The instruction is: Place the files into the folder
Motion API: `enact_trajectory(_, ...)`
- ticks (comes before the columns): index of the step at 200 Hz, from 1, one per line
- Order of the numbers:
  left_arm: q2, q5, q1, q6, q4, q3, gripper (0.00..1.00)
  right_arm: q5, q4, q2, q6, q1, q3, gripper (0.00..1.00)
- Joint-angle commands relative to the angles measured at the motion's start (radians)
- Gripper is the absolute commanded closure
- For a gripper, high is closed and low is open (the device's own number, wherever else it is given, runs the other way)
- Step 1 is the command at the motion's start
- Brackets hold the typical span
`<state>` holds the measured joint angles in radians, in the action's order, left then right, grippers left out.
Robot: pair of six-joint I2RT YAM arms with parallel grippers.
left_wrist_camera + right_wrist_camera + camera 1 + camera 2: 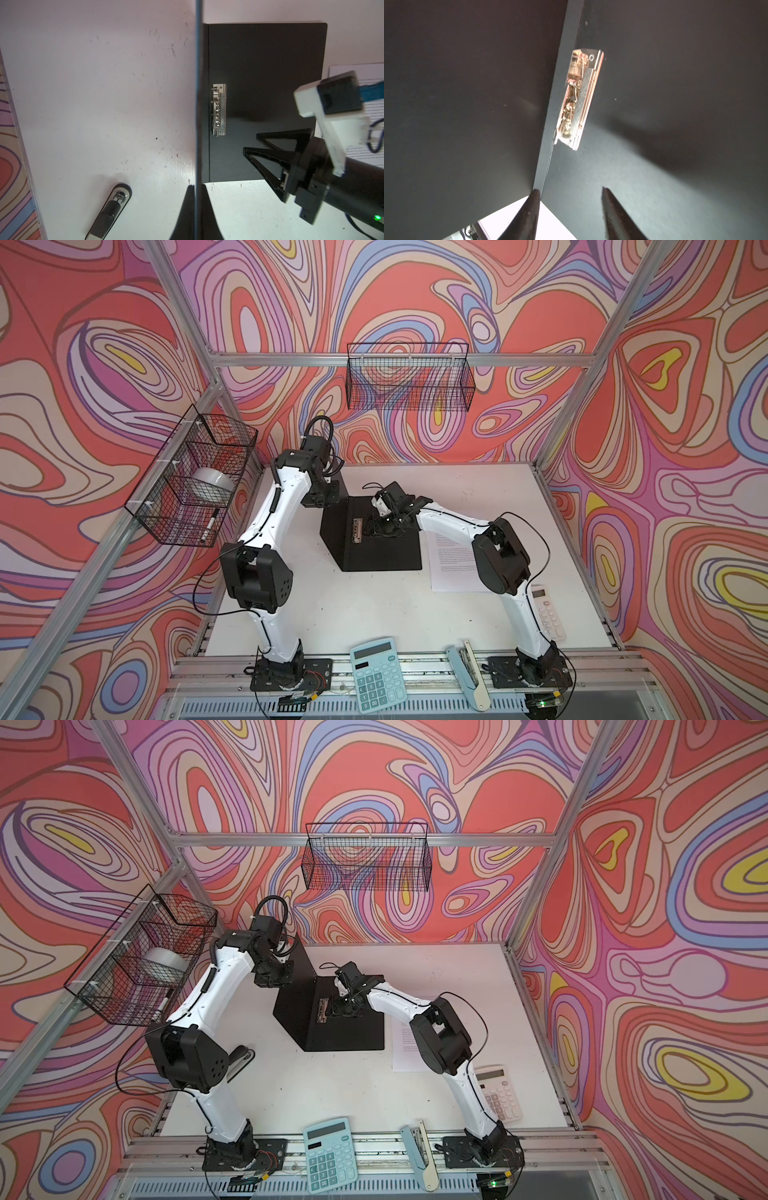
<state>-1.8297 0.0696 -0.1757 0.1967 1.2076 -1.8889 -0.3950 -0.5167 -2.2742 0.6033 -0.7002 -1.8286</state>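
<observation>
A robotics lab test cell: aluminium frame and swirl-printed walls enclose the white counter beneath the jaws, with bolted-down robot arms and wire baskets behind them.

L arm: elbow high, wrist bent down at the folder cover's upper edge. L claw pinched tight on that raised cover. R arm reaches across over the folder's flat half, R claw pointing toward the spine, jaws partway apart, nothing btwn them.

Print on files unreadable, no legible text
</observation>
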Motion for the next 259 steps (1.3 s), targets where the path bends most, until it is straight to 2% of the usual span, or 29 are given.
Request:
enact_trajectory(1, 0.035, 0.049, 0.005, 0.013, 0.050, 0.014, 1.00, -0.042, -0.001, -0.039, 0.005, -0.005, -0.047, 0.53)
enact_trajectory(25, 0.043, 0.077, 0.004, 0.015, 0.050, 0.024, 1.00, -0.073, -0.017, -0.085, 0.002, -0.017, -0.103, 0.55)
enact_trajectory(56, 0.051, 0.095, 0.004, 0.015, 0.044, 0.043, 1.00, -0.057, -0.060, -0.134, -0.001, -0.029, -0.161, 0.59)
enact_trajectory(102, 0.073, 0.085, 0.004, 0.029, 0.033, 0.065, 1.00, -0.033, -0.093, -0.137, 0.002, -0.043, -0.158, 0.64)
enact_trajectory(182, 0.098, 0.088, 0.004, 0.033, 0.021, 0.097, 1.00, -0.022, -0.102, -0.156, 0.017, -0.051, -0.159, 0.78)
enact_trajectory(259, 0.104, 0.092, 0.004, 0.035, 0.018, 0.105, 1.00, -0.039, -0.095, -0.165, 0.020, -0.055, -0.163, 0.80)
